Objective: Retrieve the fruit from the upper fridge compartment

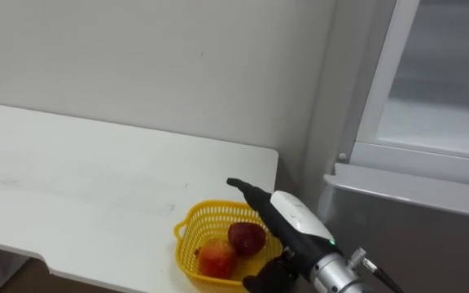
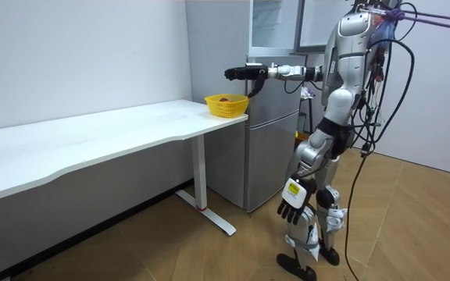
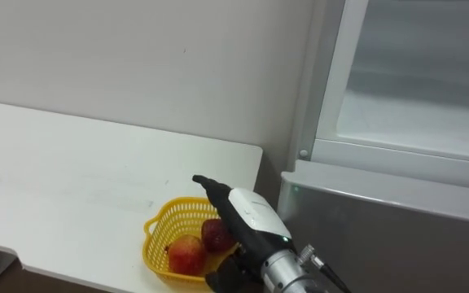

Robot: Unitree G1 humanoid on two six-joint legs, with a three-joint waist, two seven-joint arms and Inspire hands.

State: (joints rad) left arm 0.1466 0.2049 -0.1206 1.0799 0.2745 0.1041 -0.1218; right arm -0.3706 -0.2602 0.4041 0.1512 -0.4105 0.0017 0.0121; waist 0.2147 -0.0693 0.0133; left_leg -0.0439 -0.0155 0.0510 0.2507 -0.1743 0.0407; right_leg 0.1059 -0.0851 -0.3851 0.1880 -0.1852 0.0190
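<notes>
Closest, from the lower right of the eye views: one right hand (image 1: 293, 215), stretched out flat over the right rim of a basket, fingers straight and pointing toward the wall, thumb hanging below, grasping nothing. Directly beneath and just left of it: one yellow plastic basket (image 1: 187, 224) with a latticed wall, sitting on the near right corner of the table. Inside the basket, two fruits, touching: one red-and-yellow apple (image 1: 216, 258) toward the near side, one darker red apple (image 1: 247, 238) just behind it, partly covered by the hand. Under the basket and spreading away to the left: one white table (image 1: 96, 187), backed against a pale wall. To the right of the table, just beside its end: one grey fridge (image 1: 405, 232), lower door closed, upper compartment (image 1: 446, 89) standing open with a white frame. In the room view, standing upright before the fridge, right arm held level toward the basket; one left hand (image 2: 291, 209) hanging low beside the thigh, fingers loose and released.
</notes>
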